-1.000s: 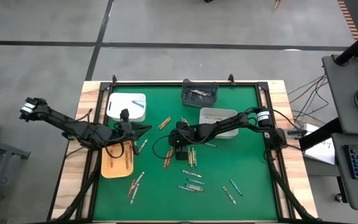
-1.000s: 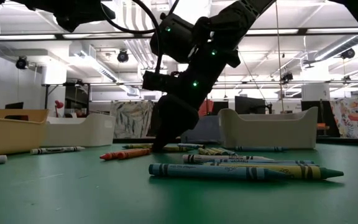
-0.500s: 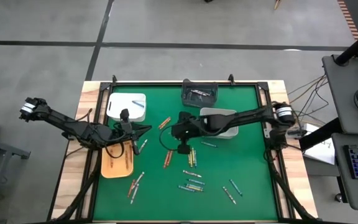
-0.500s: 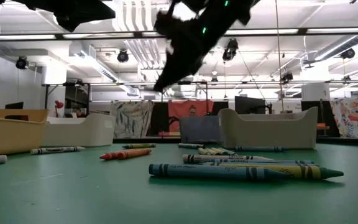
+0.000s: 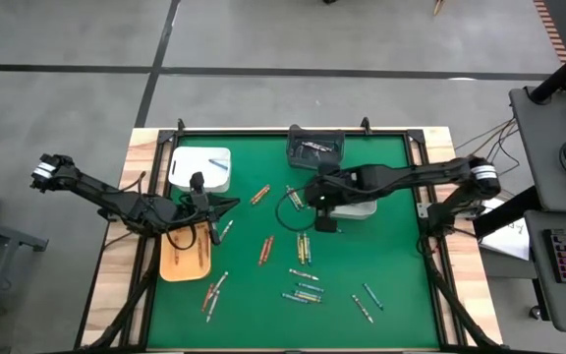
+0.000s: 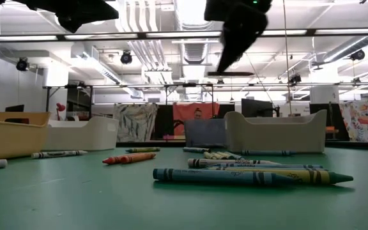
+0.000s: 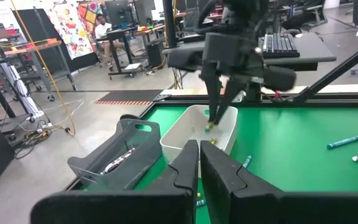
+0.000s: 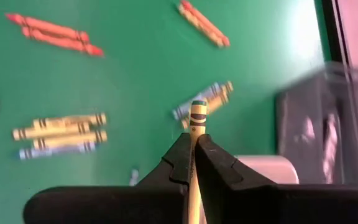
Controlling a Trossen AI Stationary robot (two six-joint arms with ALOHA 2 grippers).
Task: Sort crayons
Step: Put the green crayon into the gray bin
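Jaws on the right gripper (image 8: 193, 163) clamped on a yellow crayon (image 8: 197, 121), tip poking out past the fingertips. Hanging in the air at the near end of the white bin (image 5: 347, 195), other arm's wrist view showing it right above the rim with the crayon pointing down. Looks like the drop-off step. To do it well: get fully over the bin's opening first, not the rim, go a bit lower so the crayon doesn't bounce out, then let go. Already a few bits visible inside that bin, so probably the yellow pile.

Left gripper (image 7: 199, 165) pinched shut on nothing, parked by the tan tray (image 5: 186, 258) on the left side.

Plenty of loose crayons (image 5: 303, 290) scattered across the green surface (image 5: 391, 265), mostly middle and front. Dark bin (image 5: 315, 147) at the back holding a couple. Lots left to sort.
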